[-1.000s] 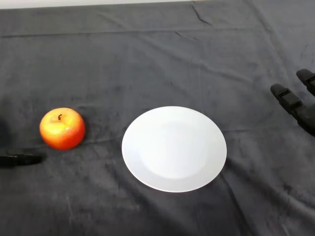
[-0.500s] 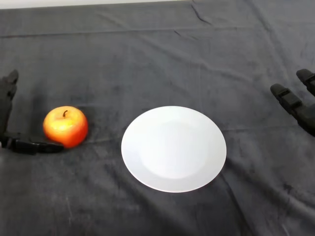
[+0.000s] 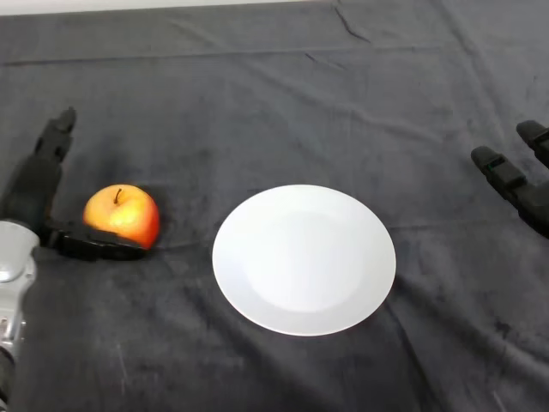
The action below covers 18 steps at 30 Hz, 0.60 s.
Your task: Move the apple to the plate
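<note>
A red and yellow apple [image 3: 123,215] sits on the dark cloth at the left. A white plate [image 3: 304,258] lies empty in the middle, to the right of the apple. My left hand [image 3: 39,184] is at the left edge, just left of the apple. Its fingers reach forward to the left of the apple and its thumb [image 3: 96,245] lies along the apple's near side, touching it. The hand is open around the apple.
A second black hand [image 3: 517,182] rests at the right edge of the table, right of the plate. The dark cloth [image 3: 274,94] has folds near the back.
My left hand has come in from the left edge and closed in on the apple. The apple has shifted a little to the right, toward the plate.
</note>
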Motion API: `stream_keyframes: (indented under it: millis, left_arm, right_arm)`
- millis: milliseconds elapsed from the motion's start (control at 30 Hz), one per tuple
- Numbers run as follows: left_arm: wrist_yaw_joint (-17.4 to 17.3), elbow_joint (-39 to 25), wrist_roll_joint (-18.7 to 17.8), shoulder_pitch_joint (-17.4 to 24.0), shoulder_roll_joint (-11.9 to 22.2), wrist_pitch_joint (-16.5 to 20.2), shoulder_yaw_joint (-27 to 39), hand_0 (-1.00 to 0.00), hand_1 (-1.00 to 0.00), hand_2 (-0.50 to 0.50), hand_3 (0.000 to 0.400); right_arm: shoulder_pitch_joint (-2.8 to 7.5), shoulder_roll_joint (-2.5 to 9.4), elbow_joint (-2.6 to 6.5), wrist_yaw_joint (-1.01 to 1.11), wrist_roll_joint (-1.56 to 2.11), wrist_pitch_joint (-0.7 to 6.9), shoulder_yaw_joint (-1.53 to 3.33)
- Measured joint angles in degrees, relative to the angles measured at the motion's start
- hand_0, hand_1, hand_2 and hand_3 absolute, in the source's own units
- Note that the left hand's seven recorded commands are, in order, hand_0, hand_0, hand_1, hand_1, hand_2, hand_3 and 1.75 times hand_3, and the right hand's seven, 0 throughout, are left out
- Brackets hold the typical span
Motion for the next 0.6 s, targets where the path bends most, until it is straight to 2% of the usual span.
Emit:
stream_keyframes:
  millis: [367, 400, 433, 467, 500, 533, 567, 600]
  left_arm:
    - [-0.98, -0.44, 0.78, 0.0, -1.53, 0.84, -2.4, 0.0, 0.0, 0.0, 0.0]
    - [-1.09, -0.44, 1.06, 0.0, -1.57, 0.94, -2.4, -0.04, 0.0, -0.02, 0.016]
    - [-1.18, -0.44, 1.15, 0.0, -1.58, 0.96, -2.43, -0.31, 0.0, -0.16, 0.125]
    - [-1.28, -0.46, 1.17, 0.0, -1.59, 0.96, -2.43, -0.44, 0.0, -0.22, 0.176]
    - [-1.41, -0.53, 1.19, 0.0, -1.59, 0.97, -2.44, -1.0, -0.8, -0.1, 0.4]
    - [-1.49, -0.62, 1.2, 0.0, -1.58, 1.02, -2.44, -1.0, -0.94, -0.03, 0.4]
    - [-1.74, -0.74, 1.21, -0.01, -1.58, 1.12, -2.45, -1.0, -1.0, 0.0, 0.4]
    - [-2.12, -0.96, 1.22, 0.0, -1.58, 1.3, -2.49, -1.0, -1.0, 0.0, 0.4]
  right_arm:
    - [0.0, 0.0, 0.0, 0.0, 0.0, 0.0, 0.0]
    - [0.0, 0.0, 0.0, 0.0, 0.0, 0.0, 0.0]
    - [0.0, 0.0, 0.0, 0.0, 0.0, 0.0, 0.0]
    - [0.0, 0.0, 0.0, 0.0, 0.0, 0.0, 0.0]
    - [0.0, 0.0, 0.0, 0.0, 0.0, 0.0, 0.0]
    - [0.0, 0.0, 0.0, 0.0, 0.0, 0.0, 0.0]
    - [0.0, 0.0, 0.0, 0.0, 0.0, 0.0, 0.0]
    - [0.0, 0.0, 0.0, 0.0, 0.0, 0.0, 0.0]
